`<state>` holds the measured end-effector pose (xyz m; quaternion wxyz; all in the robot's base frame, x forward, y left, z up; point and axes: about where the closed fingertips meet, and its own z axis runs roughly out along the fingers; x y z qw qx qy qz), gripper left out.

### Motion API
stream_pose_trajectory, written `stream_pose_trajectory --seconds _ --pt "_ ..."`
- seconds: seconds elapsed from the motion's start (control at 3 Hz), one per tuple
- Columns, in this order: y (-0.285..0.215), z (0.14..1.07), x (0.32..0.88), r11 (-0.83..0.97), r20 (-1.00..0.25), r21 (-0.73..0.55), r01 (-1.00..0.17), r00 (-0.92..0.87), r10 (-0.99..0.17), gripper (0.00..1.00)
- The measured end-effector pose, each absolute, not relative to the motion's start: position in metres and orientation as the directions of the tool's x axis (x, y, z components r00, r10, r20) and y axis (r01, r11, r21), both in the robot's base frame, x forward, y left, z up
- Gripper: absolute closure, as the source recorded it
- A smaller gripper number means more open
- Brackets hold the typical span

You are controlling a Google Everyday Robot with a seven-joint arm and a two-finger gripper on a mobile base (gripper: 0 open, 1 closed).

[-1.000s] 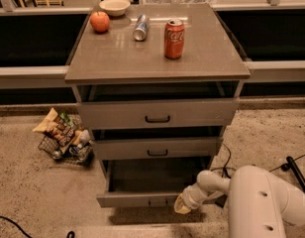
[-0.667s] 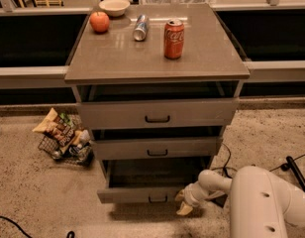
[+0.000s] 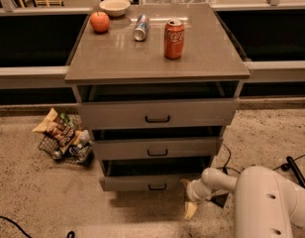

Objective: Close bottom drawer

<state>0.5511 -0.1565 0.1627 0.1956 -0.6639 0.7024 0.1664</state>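
Gripper (image 3: 188, 197) just right of bottom drawer (image 3: 142, 183) front: tan/yellowish fingers (image 3: 190, 210), spread apart. Behind it: white rounded wrist, then fat glossy white arm shell w/ two small dark dots.

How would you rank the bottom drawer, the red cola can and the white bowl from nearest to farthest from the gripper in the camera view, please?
The gripper is low, at the front right of the cabinet.
1. bottom drawer: just left of it, lowest.
2. red cola can: on top, right of centre.
3. white bowl: top's back left corner.
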Motion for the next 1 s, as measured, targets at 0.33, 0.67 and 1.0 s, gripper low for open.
stream_pose_trajectory --seconds 0.33,0.67,1.0 --pt "-0.163 0.165 0.558 0.073 -0.512 -0.034 -0.997 -0.045 -0.858 0.0" --pt "-0.169 0.166 0.573 0.082 -0.516 -0.034 -0.996 -0.053 -0.855 0.18" --pt "-0.177 0.169 0.595 0.098 -0.515 -0.042 -0.994 -0.063 -0.855 0.47"
